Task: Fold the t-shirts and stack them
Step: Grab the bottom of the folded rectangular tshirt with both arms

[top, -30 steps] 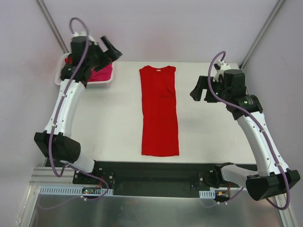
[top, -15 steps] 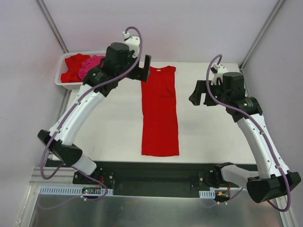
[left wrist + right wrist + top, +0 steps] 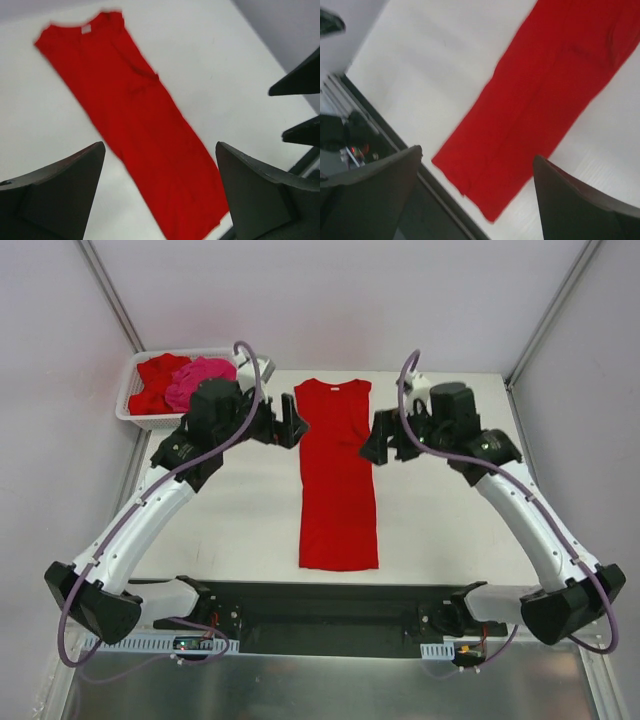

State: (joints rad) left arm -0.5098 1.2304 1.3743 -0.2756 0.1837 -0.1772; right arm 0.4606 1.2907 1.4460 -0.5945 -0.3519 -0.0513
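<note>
A red t-shirt (image 3: 337, 475) lies flat on the white table, folded into a long narrow strip with its collar at the far end. It shows in the left wrist view (image 3: 135, 120) and the right wrist view (image 3: 540, 105). My left gripper (image 3: 288, 426) is open and empty, raised just left of the shirt's upper part. My right gripper (image 3: 378, 440) is open and empty, raised just right of it. More red t-shirts (image 3: 152, 383) and a hot pink one (image 3: 197, 380) lie crumpled in the basket.
The white lattice basket (image 3: 130, 412) stands at the table's far left corner. A black rail (image 3: 330, 605) runs along the table's near edge by the arm bases. Grey walls and metal posts stand behind and beside the table.
My left arm swung from over the basket to the shirt's left side. My right gripper moved left toward the shirt's right edge. The shirt has not moved.
</note>
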